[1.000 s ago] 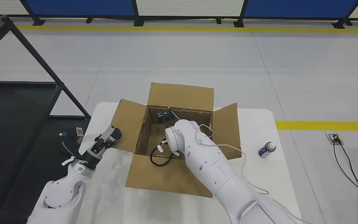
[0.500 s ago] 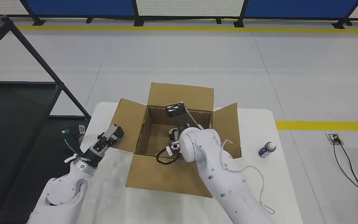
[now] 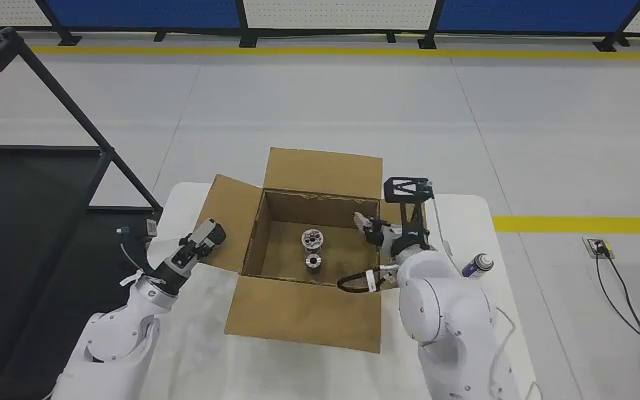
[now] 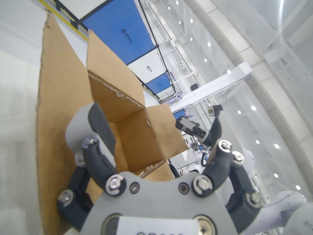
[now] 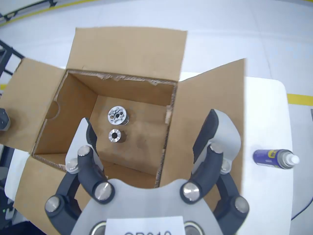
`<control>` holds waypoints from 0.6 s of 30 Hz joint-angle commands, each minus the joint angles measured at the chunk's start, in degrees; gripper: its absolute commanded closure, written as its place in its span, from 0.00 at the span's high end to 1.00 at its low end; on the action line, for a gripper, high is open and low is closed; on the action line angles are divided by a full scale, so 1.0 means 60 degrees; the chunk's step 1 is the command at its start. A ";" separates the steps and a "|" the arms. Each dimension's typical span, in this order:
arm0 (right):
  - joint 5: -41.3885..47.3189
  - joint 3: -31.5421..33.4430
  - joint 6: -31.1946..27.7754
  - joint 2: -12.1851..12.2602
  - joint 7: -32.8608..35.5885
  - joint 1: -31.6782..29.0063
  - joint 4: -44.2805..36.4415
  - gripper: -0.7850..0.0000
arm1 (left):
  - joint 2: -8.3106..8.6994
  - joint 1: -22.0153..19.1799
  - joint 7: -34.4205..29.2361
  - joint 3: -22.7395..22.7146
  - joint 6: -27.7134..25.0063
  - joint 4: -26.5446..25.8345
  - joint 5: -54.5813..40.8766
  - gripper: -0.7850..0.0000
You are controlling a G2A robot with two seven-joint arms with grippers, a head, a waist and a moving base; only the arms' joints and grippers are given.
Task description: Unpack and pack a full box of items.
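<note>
Near left of the table (image 3: 196,338), just beside the box's (image 3: 325,170) left flap: left gripper (image 4: 156,121), fingers spread, holding nothing. High over the right flap: right gripper (image 5: 150,121), likewise spread wide and empty. Mid-table: the box, flaps folded open. On its floor: two metal parts, small one (image 5: 115,135) nearer, bigger disc (image 5: 117,115) just behind, apart. Right of the box, on the table: can (image 3: 477,266), standing upright.

The box (image 5: 127,50) is matt brown cardboard, rough and torn along its inner rim. The larger disc (image 5: 117,115) and the smaller disc (image 5: 114,135) inside are bare metal, shiny on top. The spray can (image 5: 271,158) looks glossy, the table top (image 5: 266,113) smooth and white.
</note>
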 commanded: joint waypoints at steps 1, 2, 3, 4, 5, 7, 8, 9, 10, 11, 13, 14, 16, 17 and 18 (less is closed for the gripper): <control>-0.0148 0.0444 0.0290 0.0035 -0.0151 -0.0323 -0.0392 1.00 | -0.0009 -0.0060 -0.0020 0.0072 0.0033 0.0001 0.0018 1.00; -0.0166 0.0699 0.0428 0.0052 -0.0187 -0.0446 -0.0521 1.00 | -0.0013 -0.0090 -0.0029 0.0102 0.0046 0.0006 0.0031 1.00; -0.0093 0.0956 0.0544 0.0066 -0.0202 -0.0541 -0.0631 1.00 | -0.0016 -0.0119 -0.0040 0.0132 0.0060 0.0010 0.0050 1.00; 0.0028 0.1230 0.0585 0.0083 -0.0205 -0.0625 -0.0723 1.00 | -0.0020 -0.0150 -0.0052 0.0160 0.0076 0.0013 0.0068 1.00; 0.0070 0.1524 0.0666 0.0103 -0.0221 -0.0719 -0.0766 1.00 | -0.0022 -0.0181 -0.0069 0.0189 0.0093 0.0016 0.0087 1.00; 0.0333 0.2031 0.0742 0.0134 -0.0240 -0.0874 -0.0798 1.00 | -0.0029 -0.0243 -0.0099 0.0250 0.0131 0.0014 0.0122 1.00; 0.0352 0.2327 0.0812 0.0156 -0.0288 -0.0933 -0.0752 1.00 | -0.0032 -0.0270 -0.0106 0.0277 0.0152 0.0010 0.0136 1.00; 0.0420 0.2573 0.0865 0.0174 -0.0301 -0.0968 -0.0645 1.00 | -0.0035 -0.0294 -0.0109 0.0301 0.0179 0.0006 0.0153 1.00; 0.0527 0.2817 0.0905 0.0192 -0.0298 -0.0974 -0.0512 1.00 | -0.0037 -0.0317 -0.0116 0.0323 0.0210 -0.0004 0.0178 1.00; 0.0594 0.3071 0.0981 0.0211 -0.0303 -0.0966 -0.0325 1.00 | -0.0039 -0.0336 -0.0113 0.0338 0.0224 -0.0016 0.0206 1.00; 0.0577 0.3492 0.1169 0.0250 -0.0322 -0.0863 0.0181 1.00 | -0.0042 -0.0361 -0.0114 0.0370 0.0252 -0.0029 0.0234 1.00; 0.0596 0.3699 0.1158 0.0277 -0.0262 -0.0770 0.0477 1.00 | -0.0043 -0.0371 -0.0123 0.0383 0.0262 -0.0032 0.0247 1.00; 0.0531 0.4025 0.1177 0.0330 -0.0127 -0.0547 0.1132 1.00 | -0.0044 -0.0384 -0.0124 0.0401 0.0292 -0.0036 0.0275 1.00; 0.0536 0.4167 0.1120 0.0359 -0.0041 -0.0422 0.1432 1.00 | -0.0045 -0.0387 -0.0126 0.0411 0.0298 -0.0041 0.0282 1.00; 0.0398 0.4318 0.1156 0.0392 -0.0031 -0.0308 0.1737 1.00 | -0.0045 -0.0389 -0.0129 0.0416 0.0307 -0.0043 0.0292 1.00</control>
